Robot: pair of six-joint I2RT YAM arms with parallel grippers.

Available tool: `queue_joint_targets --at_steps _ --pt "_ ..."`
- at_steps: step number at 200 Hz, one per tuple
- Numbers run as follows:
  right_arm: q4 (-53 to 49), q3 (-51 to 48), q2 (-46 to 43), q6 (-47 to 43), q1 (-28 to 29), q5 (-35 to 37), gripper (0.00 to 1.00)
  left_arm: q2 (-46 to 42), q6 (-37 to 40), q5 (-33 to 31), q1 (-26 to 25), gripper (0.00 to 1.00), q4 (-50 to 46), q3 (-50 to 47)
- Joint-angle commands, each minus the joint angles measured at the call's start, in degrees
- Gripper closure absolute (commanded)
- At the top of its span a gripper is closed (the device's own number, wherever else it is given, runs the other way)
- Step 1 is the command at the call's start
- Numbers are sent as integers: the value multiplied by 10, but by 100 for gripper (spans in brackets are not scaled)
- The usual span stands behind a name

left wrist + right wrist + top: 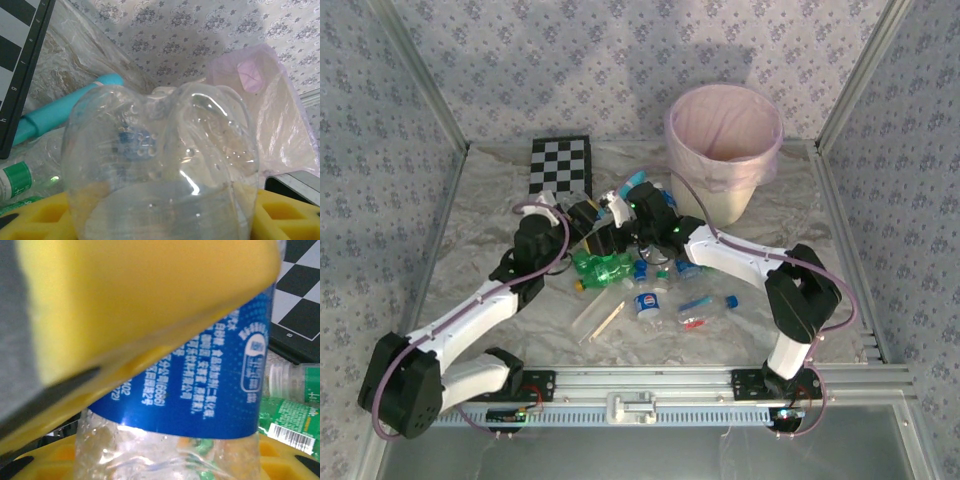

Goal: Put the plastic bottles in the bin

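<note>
My left gripper [588, 222] is opening around a clear plastic bottle [160, 165], whose dimpled base faces the wrist camera between the yellow pads [35, 220]. My right gripper [652, 212] is shut on a clear bottle with a blue label [210, 385], clamped between its yellow pads [125, 300]. Both grippers sit close together over the pile of bottles at the table's middle. That pile has green bottles [605, 268] and clear ones with blue labels [648, 302]. The cream bin with its pink liner [725, 150] stands at the back right; the liner [260, 100] also rises to the right in the left wrist view.
A black-and-white checkerboard [560, 165] lies at the back left. A teal wand [635, 182] lies behind the grippers, and a pale stick [600, 318] lies near the front. The table has a marble-patterned top. Metal frame posts and patterned walls enclose it.
</note>
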Motion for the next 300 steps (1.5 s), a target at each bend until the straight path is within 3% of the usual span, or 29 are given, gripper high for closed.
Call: queue_joint_targets --at_steps 1,46,84,110,146,200,253,300 --pt "25 -2 -1 6 -8 8 56 -33 -17 21 -16 35 3 -4" --pt "-4 13 -2 -8 -4 19 58 -44 4 15 -16 0 -6 3" --pt "-49 26 -9 -33 -7 51 58 -75 64 -6 -5 0 -48 27" --pt "-64 26 -17 -37 -15 68 58 -100 88 0 29 0 -78 37" --pt "-86 29 -32 -49 -29 95 58 -140 97 0 92 0 -124 27" --pt "-159 64 -76 -96 -56 157 58 -178 72 -69 165 0 -198 -36" --pt "-250 159 -107 -155 -92 229 59 -135 21 -68 186 0 -180 -102" --pt "-280 230 -126 -164 -144 260 59 -34 16 0 185 0 -149 -95"
